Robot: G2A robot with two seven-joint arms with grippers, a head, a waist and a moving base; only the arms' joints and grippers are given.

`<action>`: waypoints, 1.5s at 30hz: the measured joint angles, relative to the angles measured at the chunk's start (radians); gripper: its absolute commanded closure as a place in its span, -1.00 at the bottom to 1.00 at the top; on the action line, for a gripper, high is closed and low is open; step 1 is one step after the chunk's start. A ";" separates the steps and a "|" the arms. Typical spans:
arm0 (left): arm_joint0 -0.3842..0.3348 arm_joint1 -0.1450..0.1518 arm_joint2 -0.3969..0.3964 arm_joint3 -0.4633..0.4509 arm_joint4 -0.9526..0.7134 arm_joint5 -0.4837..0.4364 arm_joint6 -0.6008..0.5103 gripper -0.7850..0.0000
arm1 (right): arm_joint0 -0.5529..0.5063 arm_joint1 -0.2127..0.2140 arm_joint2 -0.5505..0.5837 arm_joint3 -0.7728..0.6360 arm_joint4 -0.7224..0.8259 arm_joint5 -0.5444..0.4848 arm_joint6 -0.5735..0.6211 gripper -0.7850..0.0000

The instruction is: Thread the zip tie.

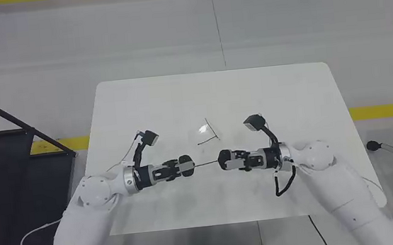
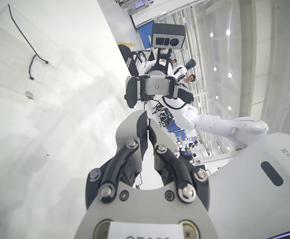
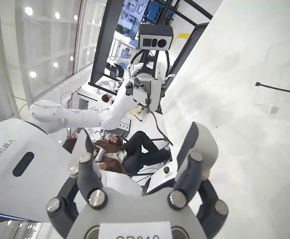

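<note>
Step in hand, likely: passing zip tie across so both arms can thread it.

- Left gripper above near half of tabletop, fingers pinched tight on one end of zip tie.
- Zip tie sticks out level toward right gripper.
- Right fingers spread wide, tie tip just at them, not clamped.

Next move calls for right fingers closing on free end without knocking it aside, then tail lined up with head slot.

Count:
- two grippers
- one zip tie held
- loose black strip lying on tabletop beyond grippers; one bent piece or two, cannot tell
</note>
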 measured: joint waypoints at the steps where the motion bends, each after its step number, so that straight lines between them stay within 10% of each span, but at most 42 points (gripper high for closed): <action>1: 0.000 0.001 0.001 0.000 -0.001 -0.001 0.001 1.00 | 0.007 0.003 -0.012 0.005 0.006 0.002 0.002 -0.10; 45: -0.009 0.032 0.042 -0.001 -0.021 -0.022 0.012 1.00 | 0.161 0.067 -0.283 0.105 0.137 -0.073 -0.073 0.87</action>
